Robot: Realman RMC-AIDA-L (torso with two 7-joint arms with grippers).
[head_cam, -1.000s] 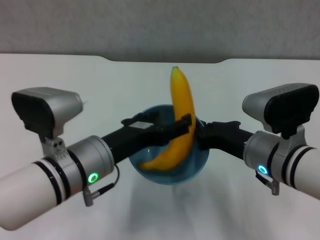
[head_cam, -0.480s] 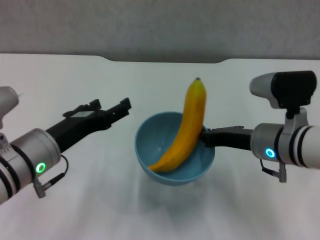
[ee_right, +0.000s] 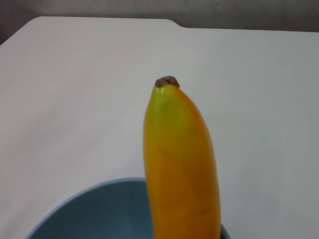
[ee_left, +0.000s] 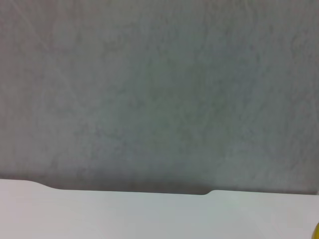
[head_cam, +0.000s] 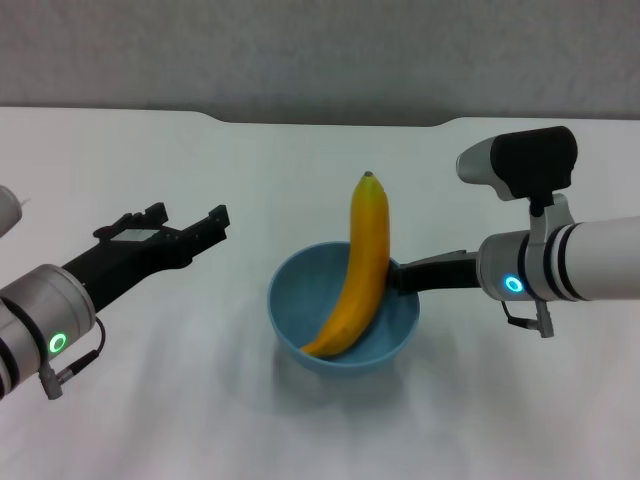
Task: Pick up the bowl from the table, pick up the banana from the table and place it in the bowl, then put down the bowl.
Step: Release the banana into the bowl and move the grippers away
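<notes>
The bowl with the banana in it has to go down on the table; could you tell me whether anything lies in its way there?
Nothing visible does. The table around the bowl is bare, and the left claw is off to the side.

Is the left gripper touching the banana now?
Apart. The head view shows the left gripper open, well off to the left of the bowl, with bare table between it and the banana.
</notes>
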